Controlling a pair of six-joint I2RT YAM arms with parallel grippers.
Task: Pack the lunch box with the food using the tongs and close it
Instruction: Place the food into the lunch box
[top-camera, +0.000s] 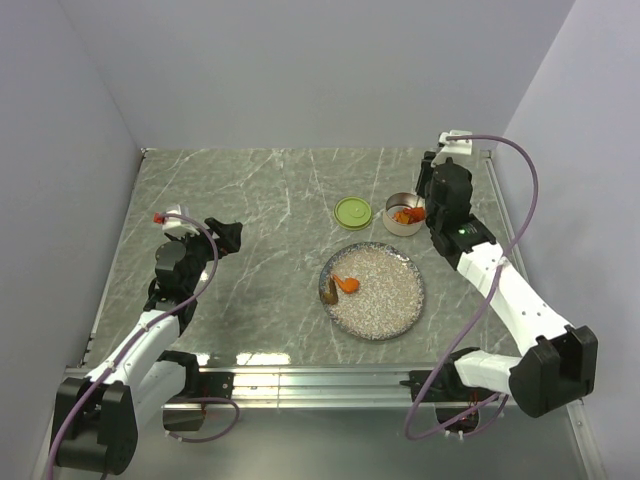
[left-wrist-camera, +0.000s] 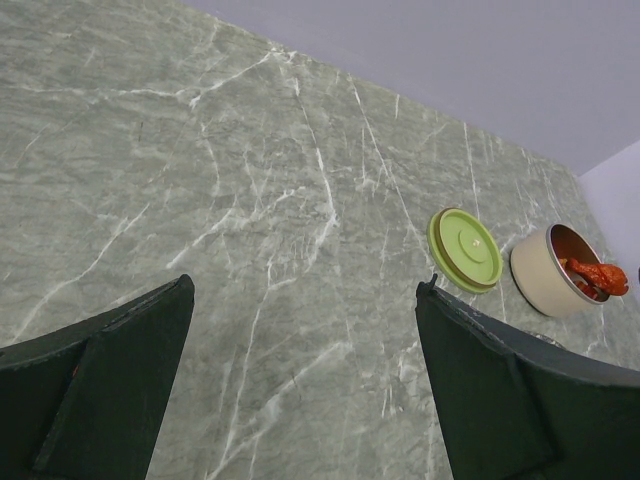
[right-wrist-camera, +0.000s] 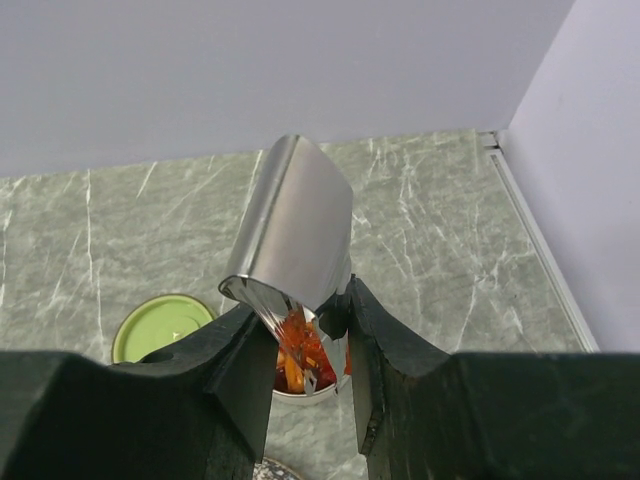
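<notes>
Overhead, veined green marble table (top-camera: 250, 200), lilac walls (top-camera: 300, 70), open lunch box (top-camera: 400, 229)

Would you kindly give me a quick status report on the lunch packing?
Left gripper open, empty. Right gripper shut on tongs at lunch box. Food inside, two pieces remain on plate; lid off beside it. Nothing in the way.
</notes>
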